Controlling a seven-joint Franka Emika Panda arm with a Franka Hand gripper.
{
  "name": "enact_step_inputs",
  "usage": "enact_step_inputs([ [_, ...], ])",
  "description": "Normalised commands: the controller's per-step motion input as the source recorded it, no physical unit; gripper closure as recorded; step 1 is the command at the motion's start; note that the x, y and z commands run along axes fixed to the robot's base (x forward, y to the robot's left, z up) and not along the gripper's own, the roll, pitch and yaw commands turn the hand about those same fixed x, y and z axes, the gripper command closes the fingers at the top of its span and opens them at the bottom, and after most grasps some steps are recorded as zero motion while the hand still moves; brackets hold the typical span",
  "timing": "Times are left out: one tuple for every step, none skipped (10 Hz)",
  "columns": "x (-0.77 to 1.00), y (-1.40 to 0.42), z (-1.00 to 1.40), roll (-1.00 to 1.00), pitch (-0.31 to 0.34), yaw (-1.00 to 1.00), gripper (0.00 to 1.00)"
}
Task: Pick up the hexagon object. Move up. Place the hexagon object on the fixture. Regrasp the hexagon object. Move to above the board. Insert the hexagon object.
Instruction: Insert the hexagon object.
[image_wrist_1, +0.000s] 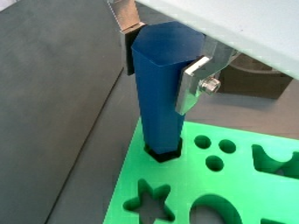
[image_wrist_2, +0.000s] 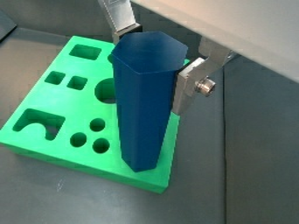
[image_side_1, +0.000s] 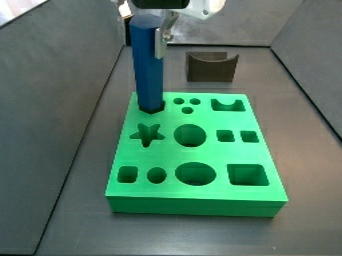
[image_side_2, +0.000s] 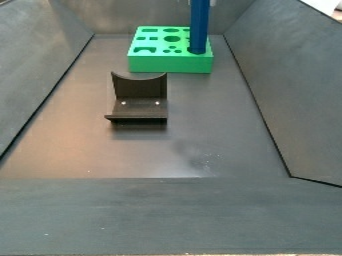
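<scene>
The floor (image_side_2: 174, 140) was a dark grey flat surface with sloping grey walls on its sides. On it lay the green board (image_side_1: 201, 160) with many shaped holes: a star (image_side_1: 146, 133), circles, squares and others. The gripper (image_side_1: 162, 38) stood over one corner of this board, and its fingers were closed on the upper part of the blue bar (image_side_1: 146, 65), one silver finger (image_wrist_1: 191, 85) pressing on one flat side and the second finger on the opposite side, as both wrist views showed. The blue bar (image_wrist_2: 146, 96) stood upright between the fingers and reached straight down from them toward the board. In a wrist view its lower end (image_wrist_1: 162, 150) was just over a dark hole at the corner of the board (image_wrist_1: 233, 184), so the bar was not yet inside the hole. In a side view the bar (image_side_2: 199, 28) rose above the near right corner of the board (image_side_2: 167, 50), and the gripper itself was out of this picture. The dark fixture (image_side_2: 136, 98) stood apart from the board on the bare floor, well away from the fingers, with nothing on it. In a side view the fixture (image_side_1: 210, 66) was seen behind the board, beyond the fingers.
</scene>
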Motion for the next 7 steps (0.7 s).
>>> enact_step_inputs([
  [0.14, -0.24, -0.12, -0.19, -0.044, 0.0, 1.0],
  [0.18, -0.18, -0.09, -0.25, -0.057, 0.01, 1.0],
  [0.09, -0.07, -0.11, -0.31, -0.103, 0.0, 1.0],
  [0.17, 0.0, -0.31, -0.31, -0.1, 0.05, 1.0],
  [0.03, 0.0, -0.55, -0.25, -0.139, 0.03, 1.0],
  [-0.05, 0.12, -0.63, -0.02, -0.124, 0.0, 1.0],
  [-0.04, 0.1, -0.7, 0.1, 0.0, 0.0, 1.0],
])
